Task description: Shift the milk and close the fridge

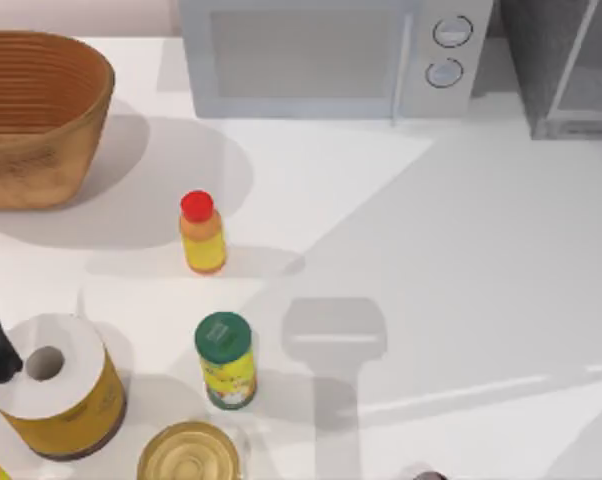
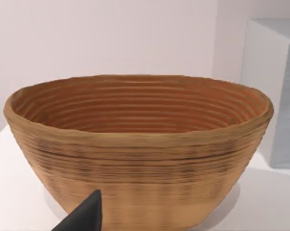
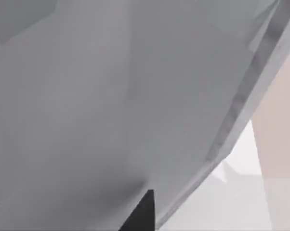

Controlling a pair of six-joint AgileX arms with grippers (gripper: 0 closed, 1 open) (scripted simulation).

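White table [image 1: 461, 250]; right claw [image 3: 140, 211] faces fridge [image 1: 571, 70] door closely, grip unclear

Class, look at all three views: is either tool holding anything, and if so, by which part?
It cannot be told. One dark fingertip shows before the basket, another against the fridge door; neither visibly touches anything.

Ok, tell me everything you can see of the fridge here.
The fridge stands at the table's back right corner, right of the white microwave. It is a dark grey cabinet, cut off by the frame. A glassy door edged by a light grey frame fills the right wrist view up close. Whether it is shut cannot be told.
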